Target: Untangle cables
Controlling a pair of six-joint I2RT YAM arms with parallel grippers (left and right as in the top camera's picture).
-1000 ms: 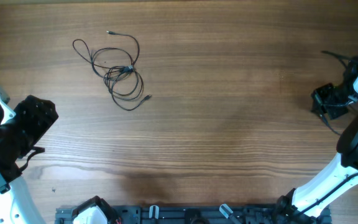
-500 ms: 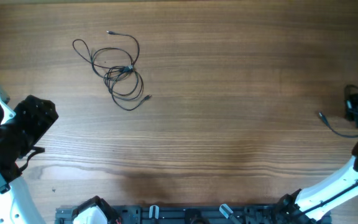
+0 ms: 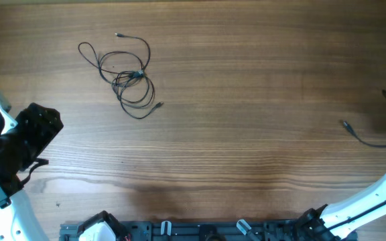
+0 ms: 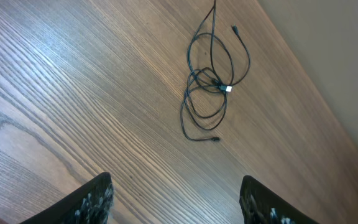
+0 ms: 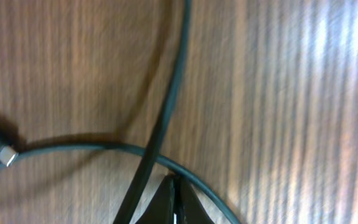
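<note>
Left arm (image 3: 19,144) sits at the counter's (image 3: 246,100) near-left corner. The left fingers (image 4: 98,199) are spread wide with nothing between them (bare wood in the gap).

Tangled cords (image 3: 122,73) lie far-left on the counter, well apart from both arms. They form several thin black loops crossing at one knot, with a pale plug (image 4: 227,89) at the crossing. One free end (image 3: 118,34) trails toward the far edge and another (image 3: 159,105) trails toward the near side.

Loose cord (image 3: 367,139) lies at the right edge, its plug end (image 3: 346,124) pointing left.

The right fingers (image 5: 166,199) are closed to a thin seam. Two strands of the loose cord cross right at their tip and appear nipped there, with a pale-tipped plug (image 5: 4,155) off to the side. The overhead view cuts these fingers off.
</note>
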